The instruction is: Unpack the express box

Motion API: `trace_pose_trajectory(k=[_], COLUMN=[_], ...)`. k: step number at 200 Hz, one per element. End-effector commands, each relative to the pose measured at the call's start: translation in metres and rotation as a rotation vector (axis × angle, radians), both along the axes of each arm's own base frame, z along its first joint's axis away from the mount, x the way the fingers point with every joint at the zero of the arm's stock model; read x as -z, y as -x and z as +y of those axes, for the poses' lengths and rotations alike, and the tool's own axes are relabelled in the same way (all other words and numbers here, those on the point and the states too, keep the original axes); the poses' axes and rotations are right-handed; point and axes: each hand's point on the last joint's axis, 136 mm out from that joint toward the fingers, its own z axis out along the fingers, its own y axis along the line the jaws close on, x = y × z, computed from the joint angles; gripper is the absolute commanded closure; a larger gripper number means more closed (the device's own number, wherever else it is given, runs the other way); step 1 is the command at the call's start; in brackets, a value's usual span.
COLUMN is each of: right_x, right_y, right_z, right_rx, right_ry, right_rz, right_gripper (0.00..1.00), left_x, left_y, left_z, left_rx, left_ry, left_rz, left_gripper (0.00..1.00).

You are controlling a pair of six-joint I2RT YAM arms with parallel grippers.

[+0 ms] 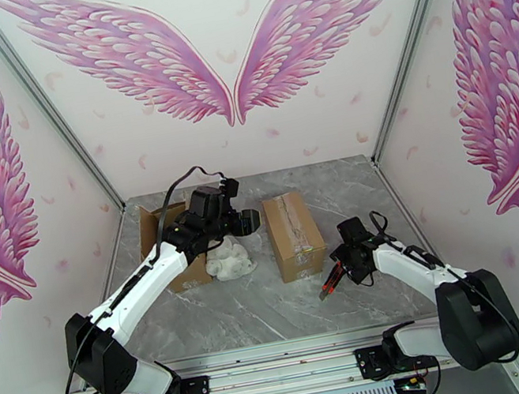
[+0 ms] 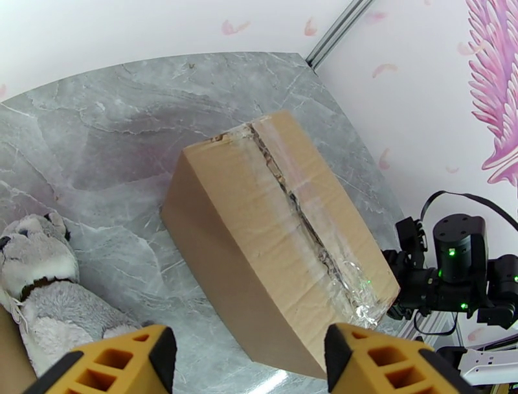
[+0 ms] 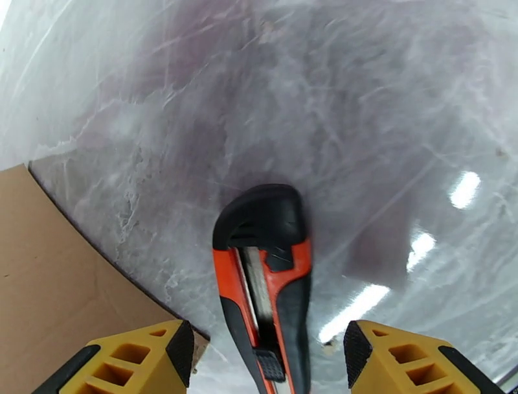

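On the grey table (image 1: 279,310), near the middle, sits a closed box (image 1: 294,234) of brown card. It lies flat with its long side running from near to far. A strip of clear tape (image 2: 304,207) runs down the top. The tape looks rough and torn along the line where the flaps meet, but the flaps are down.

Left of it, with a gap between, lies a white and grey soft toy (image 1: 229,263). The toy is right next to an open box (image 1: 156,236) at the far left, and the left arm hides part of that box.

The left gripper (image 2: 249,366) hangs above the table, over the toy and just left of the closed box. Its yellow fingers (image 2: 129,363) are spread wide and nothing is between them.

The right gripper (image 3: 269,363) is low over the table, just off the near right corner of the closed box. Its fingers are spread wide too. An orange and black knife (image 3: 269,278) lies between them, pointing away from the wrist. There is a gap on each side of the knife, so the fingers are not squeezing it. I cannot tell if the blade is out.
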Motion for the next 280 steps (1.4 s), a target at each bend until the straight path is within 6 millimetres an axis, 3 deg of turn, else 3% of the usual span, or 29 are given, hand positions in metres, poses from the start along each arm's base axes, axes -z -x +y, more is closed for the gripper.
trace_pose_trajectory(k=[1, 46, 84, 108, 134, 150, 169, 187, 230, 251, 280], right_x=[0.005, 0.028, 0.028, 0.016, -0.027, -0.07, -0.123, -0.161, -0.206, -0.223, -0.24], right_y=[-0.011, -0.007, -0.009, -0.009, -0.011, -0.01, -0.009, -0.007, -0.019, -0.021, -0.022], right_z=[0.008, 0.012, 0.009, 0.005, -0.006, -0.017, -0.027, -0.028, 0.012, 0.022, 0.028], right_rx=[0.007, -0.004, -0.018, -0.017, -0.002, 0.019, 0.03, 0.006, -0.161, -0.194, -0.21], right_ry=[-0.015, 0.008, 0.054, 0.069, 0.113, 0.153, 0.178, 0.176, 0.069, 0.064, 0.058], right_rz=[0.003, 0.059, 0.06, 0.039, -0.059, -0.168, -0.326, -0.431, -0.537, -0.587, -0.646], right_gripper=[0.35, 0.43, 0.6, 0.7, 0.72, 0.72, 0.73, 0.74, 0.75, 0.75, 0.75], left_x=[0.003, 0.005, 0.002, -0.003, -0.016, -0.028, -0.043, -0.053, -0.063, -0.051, -0.029], left_y=[-0.002, 0.0, -0.001, -0.002, 0.0, 0.005, 0.018, 0.033, 0.08, 0.096, 0.097], left_z=[0.006, 0.009, 0.008, 0.006, 0.001, -0.006, -0.025, -0.05, -0.125, -0.153, -0.172], left_rx=[-0.02, -0.028, -0.018, -0.001, 0.039, 0.094, 0.197, 0.312, 0.592, 0.69, 0.712], left_ry=[-0.011, -0.018, -0.017, -0.022, -0.02, -0.01, 0.0, -0.006, -0.061, -0.104, -0.081], left_rz=[-0.003, 0.002, -0.006, -0.017, -0.052, -0.09, -0.165, -0.241, -0.354, -0.377, -0.287], left_gripper=[0.35, 0.35, 0.35, 0.35, 0.35, 0.35, 0.36, 0.38, 0.41, 0.41, 0.41])
